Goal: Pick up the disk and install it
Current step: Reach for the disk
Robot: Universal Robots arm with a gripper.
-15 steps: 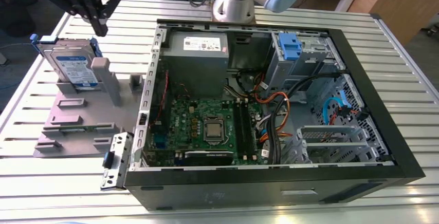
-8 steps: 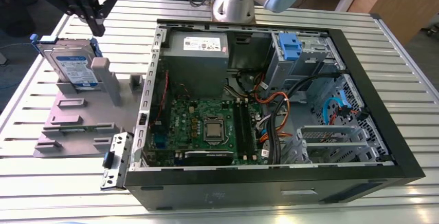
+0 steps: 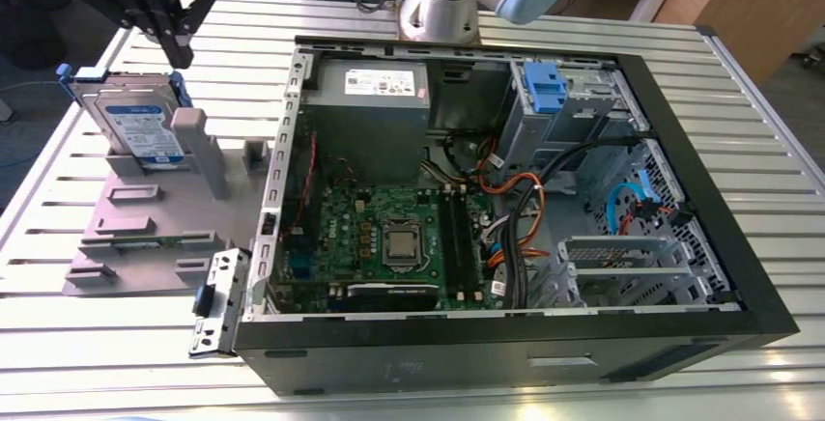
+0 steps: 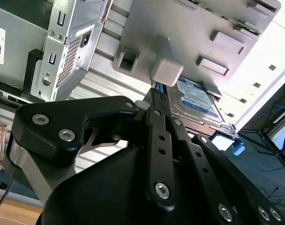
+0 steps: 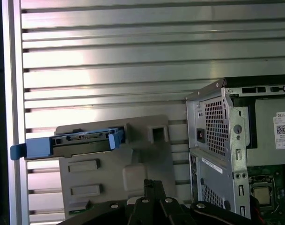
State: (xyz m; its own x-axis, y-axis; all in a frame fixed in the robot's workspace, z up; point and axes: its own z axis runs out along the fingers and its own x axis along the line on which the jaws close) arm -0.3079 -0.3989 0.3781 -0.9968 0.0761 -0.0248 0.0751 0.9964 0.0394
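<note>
Gripper: the black gripper [image 3: 181, 52] is hanging in the upper left of the exterior view, with its fingers pointing down at the table.
Gripper state: the fingers are sitting drawn narrow together and are gripping nothing.
Disk: the disk [image 3: 135, 122] is standing on edge at the exterior view's left, with its blue-and-white label facing the camera and blue rails along its sides.
Disk holder: the disk is resting in a grey fixture plate [image 3: 142, 223], which is lying flat on the slatted metal table [image 3: 77, 334].
Disk and gripper: the fingertips are hovering near the disk's upper corner, on the exterior view's right side of it, and they are looking apart from it.
Wrist views: both are showing the disk [image 4: 196, 101] [image 5: 81, 139] beyond the gripper [image 4: 156, 96] [image 5: 149, 183], off to one side of the fingertips.
Computer case: the open black case [image 3: 722, 199] is lying beside the fixture, showing the green circuit board [image 3: 386, 238] and the grey metal box [image 3: 367, 112].
</note>
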